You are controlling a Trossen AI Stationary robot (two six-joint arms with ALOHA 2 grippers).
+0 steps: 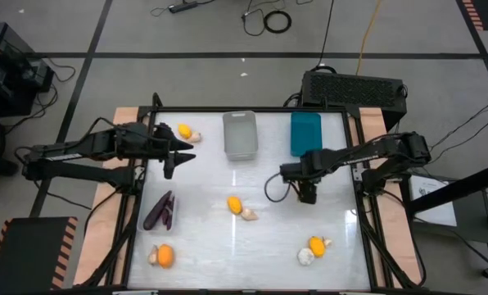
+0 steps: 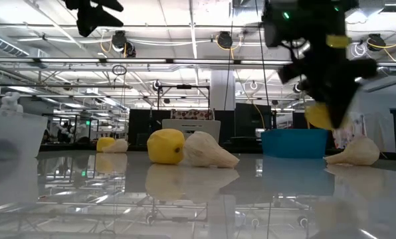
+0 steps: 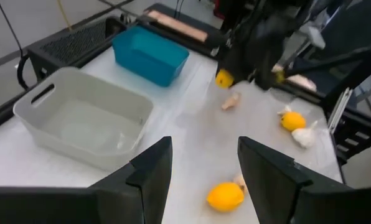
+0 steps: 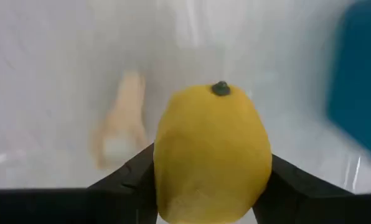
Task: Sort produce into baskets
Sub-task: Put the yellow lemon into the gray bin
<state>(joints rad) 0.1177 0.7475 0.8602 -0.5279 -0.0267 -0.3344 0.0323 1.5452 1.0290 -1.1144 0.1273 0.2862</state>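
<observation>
From above, the right gripper hangs over the white table just in front of the teal bin, and the left gripper is raised near the grey bin. Produce lies scattered: an eggplant in the clear bin at the left edge, a yellow fruit mid-table. No writing can be read here.

The low view shows what the top view hides: a yellow lemon is clamped in the right gripper, lifted clear of the table.

The left wrist view shows the left gripper with its fingers apart and nothing between them, and the right arm carrying the lemon beyond the grey bin.

The right wrist view fills with the lemon, both dark fingers pressed to its sides, the teal bin beside it.
</observation>
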